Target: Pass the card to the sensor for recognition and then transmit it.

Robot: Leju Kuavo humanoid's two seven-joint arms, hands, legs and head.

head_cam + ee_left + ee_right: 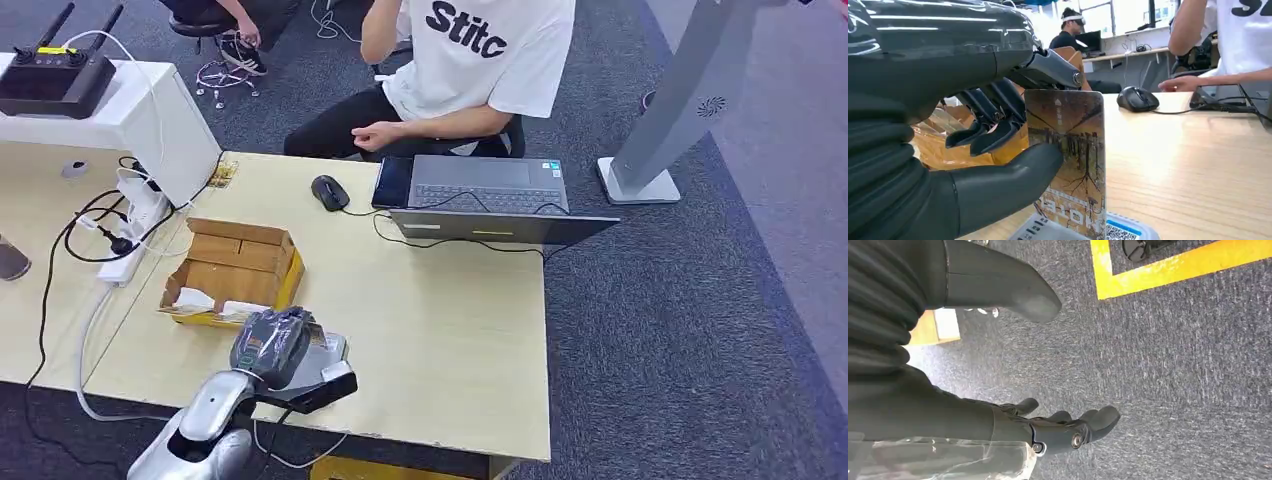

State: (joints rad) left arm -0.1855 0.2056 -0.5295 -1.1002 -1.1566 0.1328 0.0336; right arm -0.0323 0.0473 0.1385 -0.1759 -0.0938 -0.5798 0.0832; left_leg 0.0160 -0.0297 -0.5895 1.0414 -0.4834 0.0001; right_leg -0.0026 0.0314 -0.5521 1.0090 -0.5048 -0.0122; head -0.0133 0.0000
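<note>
Above the QR-coded sensor (1128, 231), card (1068, 160) (print unreadable) in left hand (998, 125) grip, right hand (1048, 425) empty, fingers apart

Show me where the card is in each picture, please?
Head view: the card is hidden under the left hand, over the sensor near the table's front edge.
Left wrist view: the card stands upright in the middle, pinched by the left hand, its bottom edge on the sensor.
Right wrist view: not in it; the right hand hangs over carpet.
Shared landmark: the black mouse.
</note>
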